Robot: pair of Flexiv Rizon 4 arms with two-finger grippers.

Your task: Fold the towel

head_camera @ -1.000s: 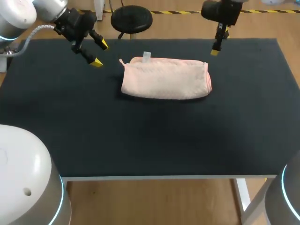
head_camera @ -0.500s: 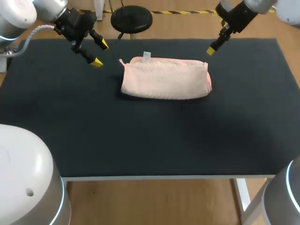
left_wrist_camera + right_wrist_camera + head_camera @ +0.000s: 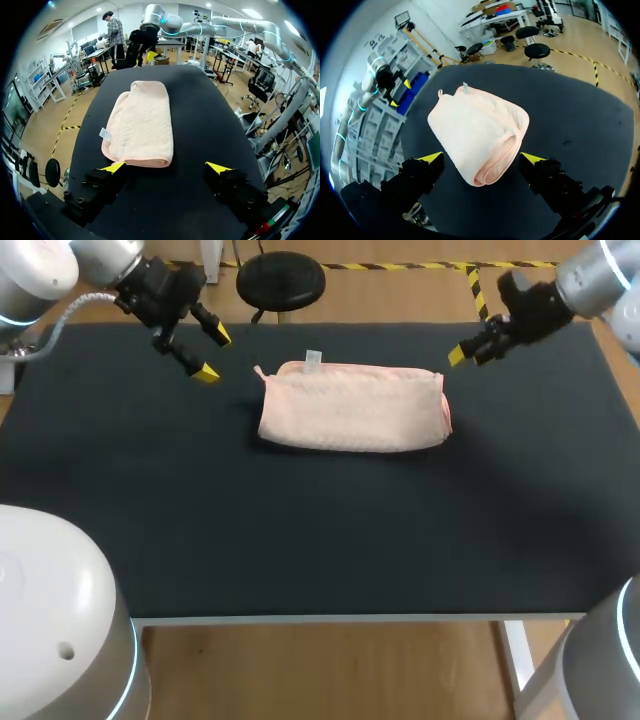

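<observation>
Towel looks folded; left gripper and right gripper both spread, empty, clear of it; probably more work on the towel left.

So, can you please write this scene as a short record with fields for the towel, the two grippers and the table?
towel: pink towel, folded into an oblong, lying flat
tag: small white tag at the towel's far edge
left gripper: left gripper open, empty, off the towel's left end, not touching it
right gripper: right gripper open, empty, off the towel's right end, not touching it
table: black table, with the towel toward its far side
</observation>
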